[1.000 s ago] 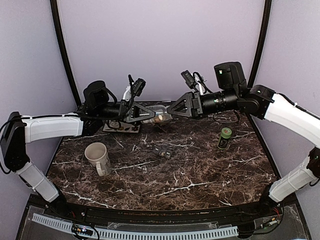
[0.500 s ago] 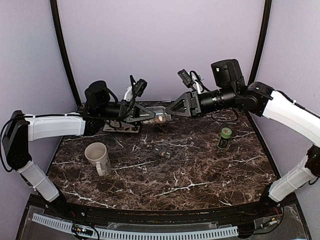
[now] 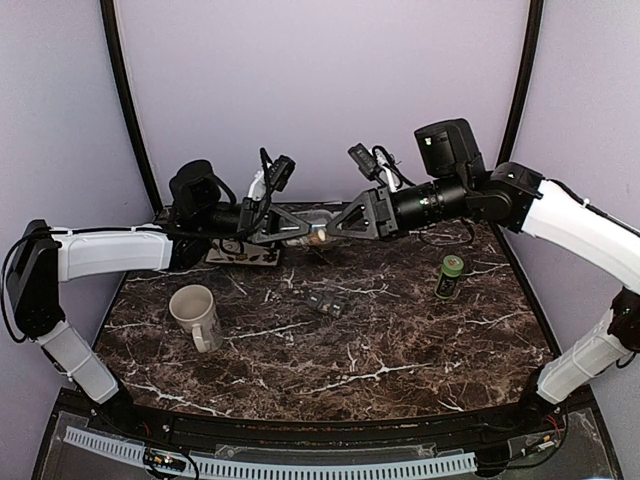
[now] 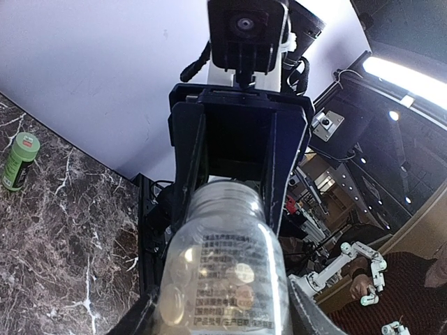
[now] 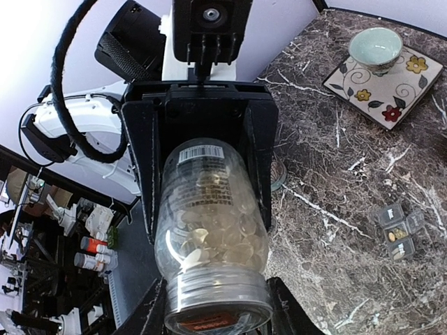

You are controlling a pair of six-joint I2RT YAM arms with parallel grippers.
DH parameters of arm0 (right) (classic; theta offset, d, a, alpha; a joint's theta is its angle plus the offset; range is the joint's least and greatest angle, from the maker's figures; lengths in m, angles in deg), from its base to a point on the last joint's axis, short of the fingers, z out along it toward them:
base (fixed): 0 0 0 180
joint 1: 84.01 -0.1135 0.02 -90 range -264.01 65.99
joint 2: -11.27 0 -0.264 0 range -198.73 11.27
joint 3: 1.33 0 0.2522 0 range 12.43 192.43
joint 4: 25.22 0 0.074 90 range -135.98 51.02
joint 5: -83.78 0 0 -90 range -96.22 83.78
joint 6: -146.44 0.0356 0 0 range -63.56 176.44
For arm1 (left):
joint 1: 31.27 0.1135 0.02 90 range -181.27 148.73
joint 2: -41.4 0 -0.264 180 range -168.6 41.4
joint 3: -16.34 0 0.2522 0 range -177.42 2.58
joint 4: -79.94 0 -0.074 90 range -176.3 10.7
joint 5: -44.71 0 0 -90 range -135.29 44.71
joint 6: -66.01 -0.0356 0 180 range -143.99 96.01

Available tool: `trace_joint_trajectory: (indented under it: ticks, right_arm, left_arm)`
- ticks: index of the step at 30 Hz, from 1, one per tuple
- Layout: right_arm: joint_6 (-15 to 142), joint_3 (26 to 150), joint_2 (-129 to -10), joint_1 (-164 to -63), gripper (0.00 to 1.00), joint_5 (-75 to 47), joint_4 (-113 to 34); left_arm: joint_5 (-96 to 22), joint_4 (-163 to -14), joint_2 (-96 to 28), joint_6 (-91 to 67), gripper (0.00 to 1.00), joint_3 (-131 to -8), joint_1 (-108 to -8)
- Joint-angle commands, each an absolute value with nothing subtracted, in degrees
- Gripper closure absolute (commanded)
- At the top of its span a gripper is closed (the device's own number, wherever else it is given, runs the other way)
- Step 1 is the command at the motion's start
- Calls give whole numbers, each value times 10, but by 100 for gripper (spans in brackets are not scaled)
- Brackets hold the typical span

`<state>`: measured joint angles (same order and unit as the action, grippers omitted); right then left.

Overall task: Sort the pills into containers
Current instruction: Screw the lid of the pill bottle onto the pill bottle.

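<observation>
A clear pill bottle, half full of pale round pills, hangs level above the back of the table between both arms. My left gripper is shut on its base end; in the left wrist view the bottle fills the left gripper. My right gripper has closed on the threaded lid end. The right wrist view shows the bottle with that end in the right gripper. A small dark pill organiser lies mid-table, also seen as the organiser.
A green bottle stands at the right. A beige mug sits at the left front. A flowered square plate with a small bowl lies at the back left under the left arm.
My right gripper has slid left onto the bottle's lid end and its jaws have narrowed onto it. The left gripper and the bottle have stayed almost still.
</observation>
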<state>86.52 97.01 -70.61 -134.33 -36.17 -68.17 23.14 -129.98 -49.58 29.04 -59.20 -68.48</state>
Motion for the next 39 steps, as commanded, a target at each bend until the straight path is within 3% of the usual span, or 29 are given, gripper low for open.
trace_joint_trajectory:
  ticks: [1,6,13,29,39]
  right_arm:
    - [862,994,-711,-1352,65,-365,-678]
    - [880,998,-718,-1351,75,-375,-679]
    - [1006,969,-730,-1335,79,-442,-616]
    - [1377,832,-736,-1316,83,-541,-320]
    - [1461,789,-739,-1316,83,-548,-243]
  left_arm:
    - [229,-1317,-494,285,100,-608,-681]
    - [228,-1300,-487,265,100,-606,-681]
    - [186,-1204,-444,145,100,-613,-681]
    - [7,-1015,-339,-135,100,-623,-720]
    - [-130,-949,-296,-288,100,-610,-779]
